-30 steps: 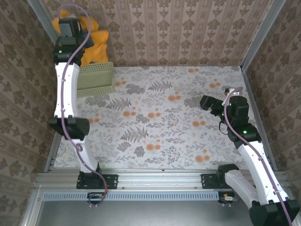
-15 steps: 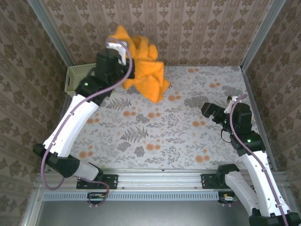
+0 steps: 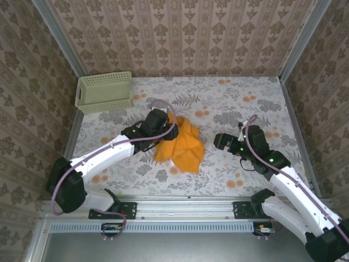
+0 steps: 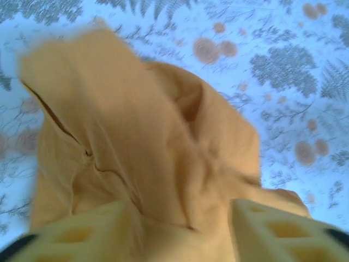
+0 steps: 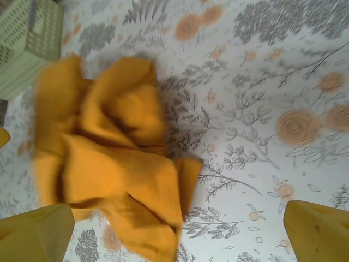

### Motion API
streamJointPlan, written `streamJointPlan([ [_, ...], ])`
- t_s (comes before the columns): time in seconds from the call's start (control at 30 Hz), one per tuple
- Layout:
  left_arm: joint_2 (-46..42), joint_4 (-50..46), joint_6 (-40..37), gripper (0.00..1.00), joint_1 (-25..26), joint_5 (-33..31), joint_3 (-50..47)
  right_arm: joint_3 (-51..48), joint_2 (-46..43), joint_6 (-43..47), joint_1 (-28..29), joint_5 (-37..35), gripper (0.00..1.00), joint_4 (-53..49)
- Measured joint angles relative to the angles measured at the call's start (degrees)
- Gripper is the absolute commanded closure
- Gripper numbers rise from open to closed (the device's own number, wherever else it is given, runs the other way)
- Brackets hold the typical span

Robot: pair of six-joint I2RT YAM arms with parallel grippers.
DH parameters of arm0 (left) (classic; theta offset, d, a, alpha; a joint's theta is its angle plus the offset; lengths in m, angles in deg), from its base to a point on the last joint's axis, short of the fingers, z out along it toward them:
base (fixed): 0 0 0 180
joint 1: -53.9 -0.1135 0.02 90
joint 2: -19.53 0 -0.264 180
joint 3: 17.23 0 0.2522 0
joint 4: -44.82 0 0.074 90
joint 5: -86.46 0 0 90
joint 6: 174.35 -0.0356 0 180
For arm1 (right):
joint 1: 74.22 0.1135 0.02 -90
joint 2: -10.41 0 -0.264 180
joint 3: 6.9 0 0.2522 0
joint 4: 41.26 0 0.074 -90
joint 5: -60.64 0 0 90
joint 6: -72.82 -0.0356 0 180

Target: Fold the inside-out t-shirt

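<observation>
Brought from upper left, the t-shirt [image 3: 182, 148] lies crumpled at centre; left gripper [image 3: 168, 132] and right gripper [image 3: 220, 141] jaws stand spread.

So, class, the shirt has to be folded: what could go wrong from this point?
The t-shirt lies in a crumpled heap, so a pinch may catch several layers and fold it bunched. Cloth sits between the open fingers of the left gripper; lifting could snag and drag it. The right gripper, open, is close by, so the arms might clash.
</observation>
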State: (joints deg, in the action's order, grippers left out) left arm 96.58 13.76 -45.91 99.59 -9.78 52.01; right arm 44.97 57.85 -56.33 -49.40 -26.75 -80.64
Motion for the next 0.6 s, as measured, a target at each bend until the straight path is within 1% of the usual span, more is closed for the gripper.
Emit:
streamJointPlan([
  [0.03, -1.3, 0.1, 0.7, 0.22, -0.4, 0.0, -1.7, 0.0, 1.7, -0.4, 1.6, -0.8, 0.00, 0.7],
  [0.07, -3.2, 0.3, 1.3, 0.19, -1.2, 0.2, -3.8, 0.0, 3.7, -1.0, 3.5, -1.6, 0.00, 1.6],
  [0.2, -10.3, 1.1, 2.1, 0.16, -7.3, 2.3, -10.0, 0.5, 10.9, -2.2, 9.4, -4.3, 0.01, 4.3],
  [0.27, -11.8, 1.3, 1.9, 0.14, -10.6, 3.5, -11.1, 1.8, 15.1, -2.9, 11.9, -5.8, 0.01, 5.1],
  [0.3, -11.8, 1.5, 1.7, 0.14, -11.3, 4.0, -11.2, 2.5, 16.8, -3.1, 12.9, -6.4, 0.02, 5.4],
  [0.4, -9.9, 3.2, 0.3, 0.16, -11.7, 6.6, -11.1, 5.0, 22.1, -4.0, 15.7, -8.1, 0.05, 6.7],
  [0.5, -5.2, 4.9, -1.0, 0.19, -11.8, 9.7, -10.3, 7.1, 26.7, -4.9, 17.7, -8.9, 0.09, 7.9],
  [0.6, 0.0, 6.5, -1.7, 0.24, -12.2, 12.6, -8.9, 9.0, 31.1, -6.0, 19.0, -9.4, 0.13, 8.6],
])
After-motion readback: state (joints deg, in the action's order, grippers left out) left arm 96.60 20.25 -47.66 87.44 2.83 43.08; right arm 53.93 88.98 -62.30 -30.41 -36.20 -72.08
